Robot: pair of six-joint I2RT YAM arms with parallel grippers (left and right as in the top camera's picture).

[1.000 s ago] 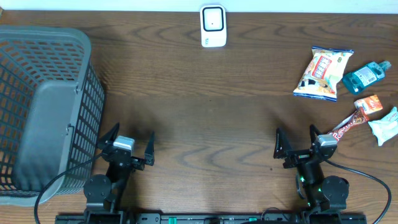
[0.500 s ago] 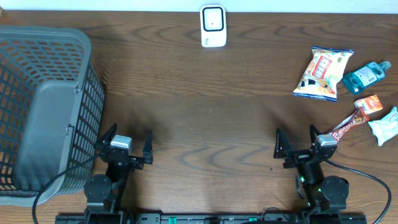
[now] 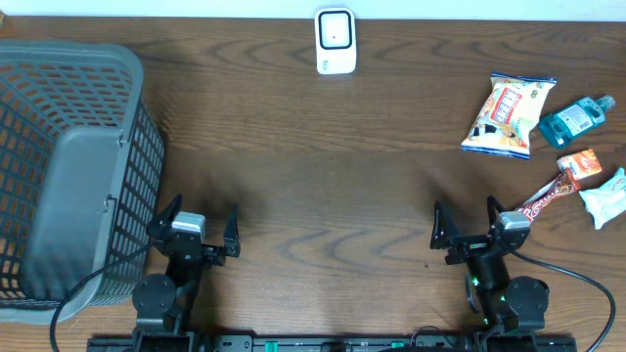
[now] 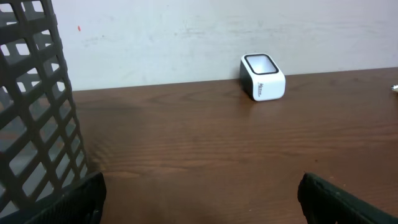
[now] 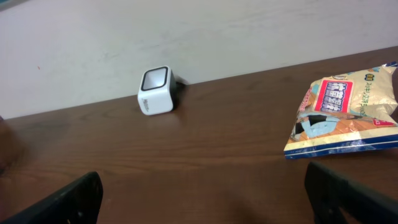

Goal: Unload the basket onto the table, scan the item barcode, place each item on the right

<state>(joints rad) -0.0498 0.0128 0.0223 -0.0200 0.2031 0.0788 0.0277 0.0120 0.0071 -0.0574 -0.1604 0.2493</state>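
The white barcode scanner (image 3: 335, 41) stands at the table's far edge, also in the left wrist view (image 4: 262, 77) and the right wrist view (image 5: 157, 91). The items lie at the right: a snack bag (image 3: 509, 115) (image 5: 345, 109), a blue bottle (image 3: 575, 117), an orange wrapper (image 3: 579, 163), a long candy bar (image 3: 546, 198) and a white packet (image 3: 606, 196). My left gripper (image 3: 203, 211) (image 4: 202, 202) is open near the front edge, beside the basket, holding nothing. My right gripper (image 3: 466, 210) (image 5: 202, 199) is open and holds nothing, just left of the candy bar.
A large grey mesh basket (image 3: 68, 176) fills the left side of the table; its wall (image 4: 31, 106) is close on the left gripper's left. A pale wall runs behind the scanner. Bare wood lies between the two grippers and the scanner.
My left gripper has shifted slightly to the left, toward the basket. The right arm and all items have stayed still.
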